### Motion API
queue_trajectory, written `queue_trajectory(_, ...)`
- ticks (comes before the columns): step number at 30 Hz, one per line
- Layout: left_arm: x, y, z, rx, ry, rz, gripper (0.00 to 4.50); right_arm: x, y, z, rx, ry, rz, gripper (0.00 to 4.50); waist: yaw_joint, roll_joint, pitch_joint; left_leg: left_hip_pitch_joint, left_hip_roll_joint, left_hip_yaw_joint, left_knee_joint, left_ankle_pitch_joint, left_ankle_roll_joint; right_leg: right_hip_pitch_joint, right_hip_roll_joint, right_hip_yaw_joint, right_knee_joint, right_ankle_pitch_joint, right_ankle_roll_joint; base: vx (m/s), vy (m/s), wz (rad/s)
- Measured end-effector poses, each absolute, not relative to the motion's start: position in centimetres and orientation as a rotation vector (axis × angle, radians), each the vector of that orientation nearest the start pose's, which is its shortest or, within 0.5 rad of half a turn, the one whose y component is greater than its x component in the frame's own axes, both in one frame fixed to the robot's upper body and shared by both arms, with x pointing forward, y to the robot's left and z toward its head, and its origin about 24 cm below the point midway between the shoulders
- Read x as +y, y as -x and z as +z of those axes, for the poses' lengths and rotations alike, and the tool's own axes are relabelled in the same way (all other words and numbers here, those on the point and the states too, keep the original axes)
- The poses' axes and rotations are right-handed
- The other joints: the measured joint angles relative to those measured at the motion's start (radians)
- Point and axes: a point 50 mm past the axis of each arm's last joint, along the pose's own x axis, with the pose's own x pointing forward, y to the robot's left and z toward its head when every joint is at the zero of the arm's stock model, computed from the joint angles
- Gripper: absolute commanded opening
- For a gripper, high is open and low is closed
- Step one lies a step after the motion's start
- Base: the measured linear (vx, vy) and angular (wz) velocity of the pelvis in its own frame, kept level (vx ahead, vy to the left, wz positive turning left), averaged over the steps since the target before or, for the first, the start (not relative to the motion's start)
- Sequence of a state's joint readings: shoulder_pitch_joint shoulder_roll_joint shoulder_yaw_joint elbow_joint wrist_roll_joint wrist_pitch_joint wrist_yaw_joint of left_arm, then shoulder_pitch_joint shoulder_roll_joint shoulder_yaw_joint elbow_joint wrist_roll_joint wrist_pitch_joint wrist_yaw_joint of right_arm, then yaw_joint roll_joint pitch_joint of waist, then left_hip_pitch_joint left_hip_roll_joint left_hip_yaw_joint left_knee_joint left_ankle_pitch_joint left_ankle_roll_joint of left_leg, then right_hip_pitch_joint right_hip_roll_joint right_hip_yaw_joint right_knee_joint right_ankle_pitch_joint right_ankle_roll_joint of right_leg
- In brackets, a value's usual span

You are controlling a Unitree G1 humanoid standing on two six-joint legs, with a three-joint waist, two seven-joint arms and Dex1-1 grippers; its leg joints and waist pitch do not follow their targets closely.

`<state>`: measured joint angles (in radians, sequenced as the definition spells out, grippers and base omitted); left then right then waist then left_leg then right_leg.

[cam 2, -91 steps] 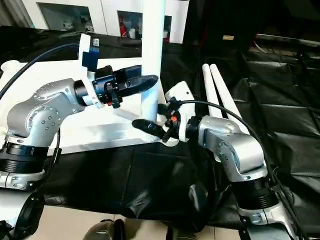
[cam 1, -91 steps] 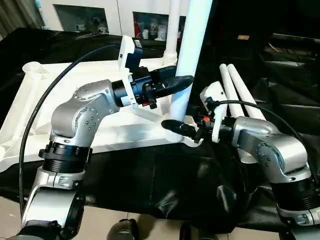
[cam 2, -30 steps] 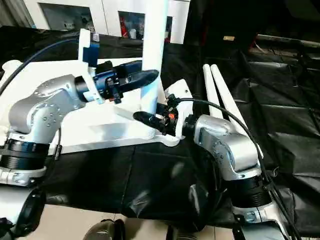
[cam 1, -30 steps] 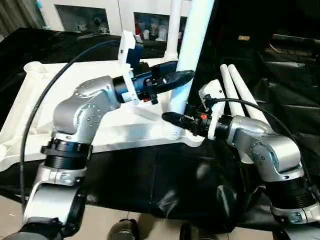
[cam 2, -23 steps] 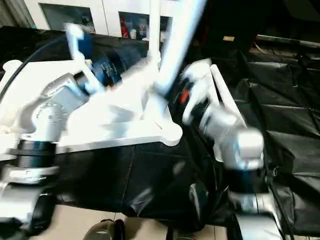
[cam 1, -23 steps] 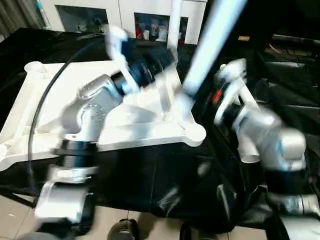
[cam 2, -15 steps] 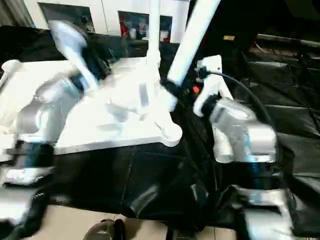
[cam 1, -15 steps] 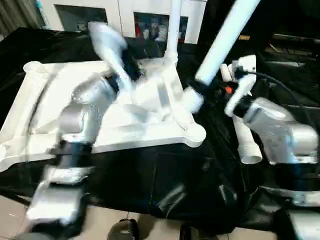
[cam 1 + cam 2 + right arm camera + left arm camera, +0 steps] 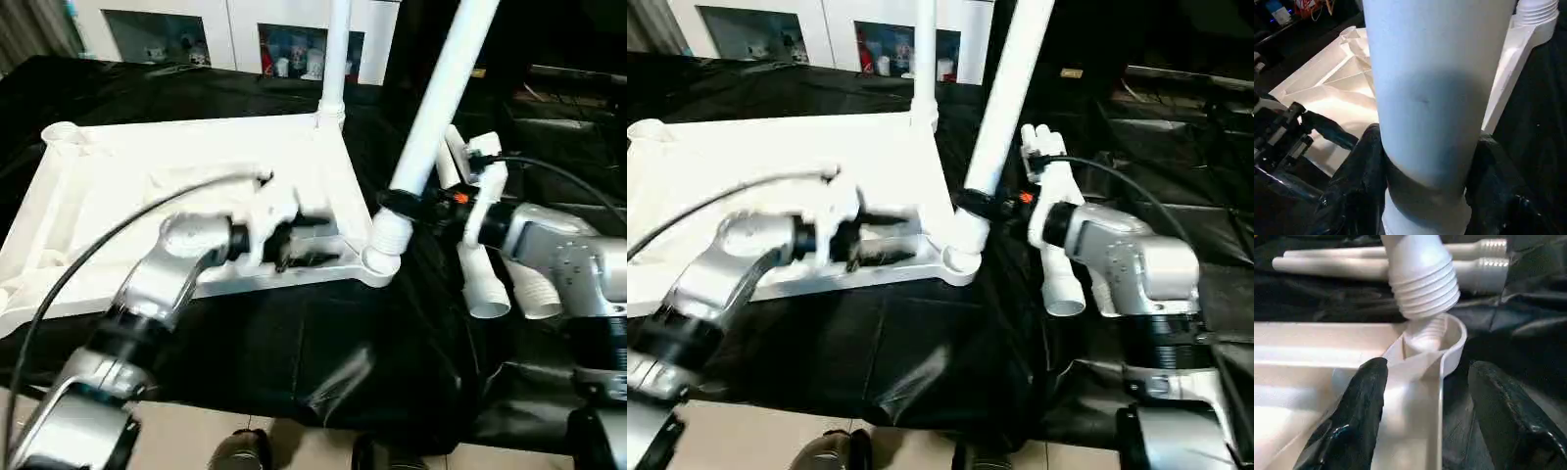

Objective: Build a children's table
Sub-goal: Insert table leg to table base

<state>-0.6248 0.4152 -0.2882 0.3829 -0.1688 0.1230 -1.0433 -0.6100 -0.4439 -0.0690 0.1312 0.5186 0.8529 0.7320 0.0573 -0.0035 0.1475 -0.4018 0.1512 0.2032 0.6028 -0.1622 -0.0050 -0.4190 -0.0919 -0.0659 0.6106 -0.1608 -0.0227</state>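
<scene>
The white tabletop lies underside up on black cloth. One leg stands upright in its far right corner. A second leg leans to the right, its threaded end at the near right corner socket, tilted rather than seated straight. My right gripper is shut on this leg just above the threads, its fingers on either side. My left gripper is open, low over the tabletop's near rim, left of the socket. Two loose legs lie on the cloth to the right.
Black cloth covers the work surface and hangs over its front edge toward the floor. White cabinets stand behind. My left arm's black cable arcs over the tabletop's near left part.
The held leg has gone from upright just left of the near corner socket to leaning right. My left gripper let go of it and dropped to the near rim. My right gripper swung right with the leg.
</scene>
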Motion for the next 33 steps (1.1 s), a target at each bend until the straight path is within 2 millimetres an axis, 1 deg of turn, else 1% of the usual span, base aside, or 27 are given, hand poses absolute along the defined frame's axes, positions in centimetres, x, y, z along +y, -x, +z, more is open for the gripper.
queue_trajectory(4,12.7,-32.9,9.7,0.213,-0.375,-1.215,2.94,-17.0,-32.6,14.5,0.323,-0.191,0.838,1.87,0.001,0.0,0.0,0.0,0.0,0.0,0.0,0.0,0.0,0.0,0.0,0.0,-0.001,0.0,0.0,0.0,0.0,0.0)
queue_trajectory(5,12.8,-32.9,9.6,0.228,-0.372,-1.214,2.77,-16.9,-32.6,14.4,0.327,-0.19,0.838,1.87,0.001,0.0,0.0,0.0,0.0,0.0,0.0,0.0,0.0,0.0,0.0,0.0,-0.001,0.0,0.0,0.0,0.0,0.0)
queue_trajectory(7,13.1,-32.8,9.3,0.253,-0.371,-1.217,2.6,-16.8,-32.5,14.2,0.337,-0.184,0.84,1.87,0.001,0.0,0.0,0.0,0.0,0.0,0.0,0.0,0.0,0.0,0.0,0.0,-0.001,0.0,0.0,0.0,0.0,0.0)
queue_trajectory(9,13.3,-32.8,9.1,0.277,-0.375,-1.216,2.6,-16.6,-32.4,13.9,0.351,-0.174,0.842,1.87,0.001,0.0,0.0,0.0,0.0,0.0,-0.001,0.0,0.0,0.0,0.0,0.0,-0.001,0.0,0.0,0.0,0.0,0.0)
queue_trajectory(12,13.5,-32.7,8.8,0.308,-0.379,-1.232,2.19,-16.5,-32.3,13.7,0.358,-0.162,0.845,1.87,0.001,0.001,0.0,0.0,0.0,0.0,-0.001,0.0,0.0,0.0,0.0,0.0,-0.001,0.0,0.0,0.0,0.0,0.0)
queue_trajectory(14,13.6,-32.6,8.6,0.326,-0.394,-1.235,2.14,-16.3,-32.2,13.8,0.351,-0.149,0.849,1.87,0.001,0.001,0.001,0.0,0.0,0.0,-0.001,0.0,0.0,0.0,0.0,0.0,-0.001,0.0,0.001,0.0,0.0,0.0)
queue_trajectory(15,13.7,-32.6,8.6,0.332,-0.403,-1.234,2.02,-16.2,-32.2,13.9,0.348,-0.142,0.852,1.87,0.001,0.001,0.001,0.0,0.0,0.0,-0.001,0.0,0.0,0.0,0.0,0.0,-0.001,0.0,0.001,0.0,0.0,0.0)
queue_trajectory(16,13.7,-32.5,8.5,0.336,-0.41,-1.236,1.77,-16.2,-32.2,14.0,0.346,-0.138,0.854,1.87,0.001,0.001,0.001,0.0,0.0,0.0,-0.001,0.0,0.0,0.0,0.0,0.0,-0.001,0.0,0.001,0.0,0.0,0.0)
queue_trajectory(20,13.7,-32.5,8.4,0.348,-0.441,-1.252,1.7,-16.0,-32.1,13.7,0.356,-0.124,0.858,1.87,0.001,0.001,0.001,0.0,0.0,0.0,-0.002,0.0,0.0,0.0,0.0,0.0,-0.001,-0.001,0.001,0.0,0.0,0.0)
queue_trajectory(21,13.7,-32.5,8.5,0.353,-0.458,-1.254,1.4,-16.0,-32.1,13.6,0.36,-0.12,0.855,1.87,0.001,0.001,0.001,0.0,0.0,0.0,-0.002,0.0,0.0,0.0,0.0,0.0,-0.001,-0.001,0.001,0.0,0.0,0.0)
queue_trajectory(25,13.7,-32.7,8.5,0.368,-0.484,-1.256,1.27,-16.0,-32.0,13.5,0.364,-0.116,0.853,1.87,0.0,0.002,0.001,0.001,0.0,0.0,-0.002,0.0,0.0,0.0,0.0,0.0,-0.001,-0.001,0.001,0.0,0.0,0.0)
queue_trajectory(26,13.7,-32.7,8.5,0.371,-0.491,-1.257,1.13,-16.0,-32.0,13.5,0.364,-0.114,0.853,1.87,0.001,0.002,0.001,0.001,0.0,0.0,-0.002,0.0,-0.001,0.0,0.0,0.0,-0.001,-0.001,0.001,0.0,0.0,0.0)
queue_trajectory(27,13.7,-32.7,8.5,0.372,-0.5,-1.257,0.87,-16.0,-32.0,13.5,0.363,-0.111,0.853,1.87,0.001,0.002,0.001,0.001,0.0,0.0,-0.002,0.0,-0.001,0.0,0.0,0.0,-0.001,-0.001,0.002,0.0,0.0,0.0)
queue_trajectory(29,13.8,-32.7,8.5,0.374,-0.525,-1.261,0.87,-16.0,-32.0,13.6,0.359,-0.106,0.856,1.87,-0.001,0.002,0.001,0.002,0.0,0.0,-0.003,0.0,-0.001,0.0,0.0,0.0,-0.001,-0.004,0.007,0.0,0.0,0.0)
queue_trajectory(30,13.8,-32.7,8.5,0.377,-0.529,-1.261,0.78,-15.9,-31.9,13.6,0.357,-0.103,0.857,1.87,-0.003,0.002,0.001,0.002,0.0,0.0,-0.003,0.001,-0.002,0.0,0.0,0.0,-0.001,-0.004,0.007,0.0,0.0,0.0)
queue_trajectory(32,14.0,-32.7,8.5,0.384,-0.537,-1.261,0.44,-15.9,-31.8,13.6,0.355,-0.101,0.859,1.87,-0.005,0.003,0.001,0.002,0.0,0.0,-0.004,0.001,-0.002,0.0,0.0,0.0,-0.001,-0.004,0.007,0.0,0.0,0.0)
queue_trajectory(33,14.1,-32.7,8.5,0.389,-0.54,-1.264,0.4,-15.9,-31.8,13.6,0.356,-0.101,0.859,1.87,-0.006,0.003,0.002,0.002,0.0,0.0,-0.004,0.001,-0.002,-0.001,0.0,0.0,-0.001,-0.005,0.007,0.0,0.0,0.0)
